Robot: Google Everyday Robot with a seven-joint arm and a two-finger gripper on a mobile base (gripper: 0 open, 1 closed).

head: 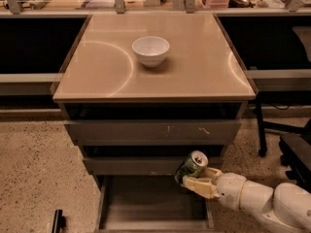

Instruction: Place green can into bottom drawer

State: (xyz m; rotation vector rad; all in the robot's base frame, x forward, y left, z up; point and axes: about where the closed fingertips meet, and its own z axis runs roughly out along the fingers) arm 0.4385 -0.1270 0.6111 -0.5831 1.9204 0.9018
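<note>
The green can (pixel 191 167) has a silver top with a pull-tab and leans to the right. My gripper (pixel 195 179) is shut on it, reaching in from the lower right on a white arm (pixel 257 200). The can hangs above the right rear part of the bottom drawer (pixel 146 203), which is pulled open and shows a plain grey floor. The can is in front of the middle drawer's face and does not touch the bottom drawer's floor.
A white bowl (pixel 150 50) sits on the cabinet's tan top (pixel 97 72). Two scuffed flat drawer fronts (pixel 150 131) are closed above the open one. A black chair base (pixel 286 140) stands at the right. A dark object (pixel 57 221) lies on the speckled floor at the lower left.
</note>
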